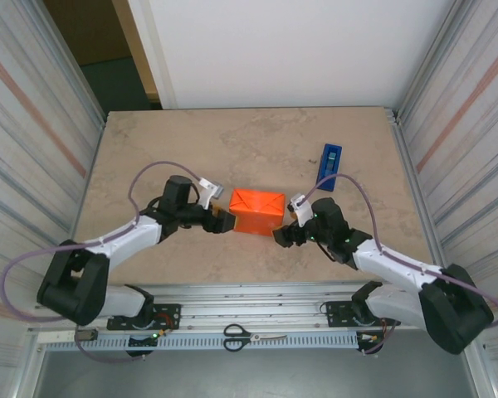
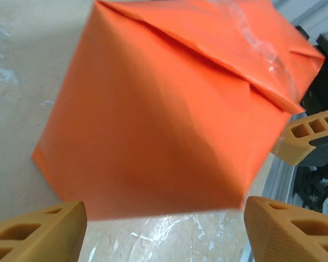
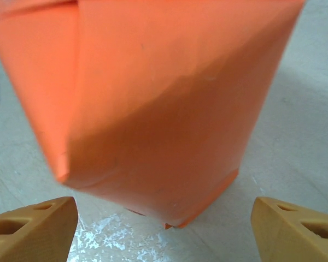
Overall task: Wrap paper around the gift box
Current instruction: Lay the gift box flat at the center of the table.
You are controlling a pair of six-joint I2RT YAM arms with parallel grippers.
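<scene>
While left gripper [image 1: 225, 220] and right gripper [image 1: 281, 236] gape mid-frame, the gift box [image 1: 258, 211] looks light, its paper [image 2: 153, 136] slick: pinch the ends.

No legible text, label, brand or number anywhere.

**COLOUR AND PATTERN REFERENCE**

Paper [image 1: 258, 211]: plain bright orange, deeper orange along the shaded folds. Tape strip [image 2: 262, 49]: clear and glossy. Worktop [image 1: 232, 141]: beige with faint pale marbling. Tape dispenser [image 1: 329, 166]: blue. Scissors [image 1: 249, 337]: black handles, silver blades. Left gripper [image 1: 224, 220] and right gripper [image 1: 280, 236]: tan-ochre fingers [image 2: 38, 232] on black bodies. Arms [image 1: 124, 236]: white links, black joints. Cables [image 1: 17, 274]: pale lilac. Side walls [image 1: 33, 91]: grey-white stripes crossed by one reddish band.
</scene>
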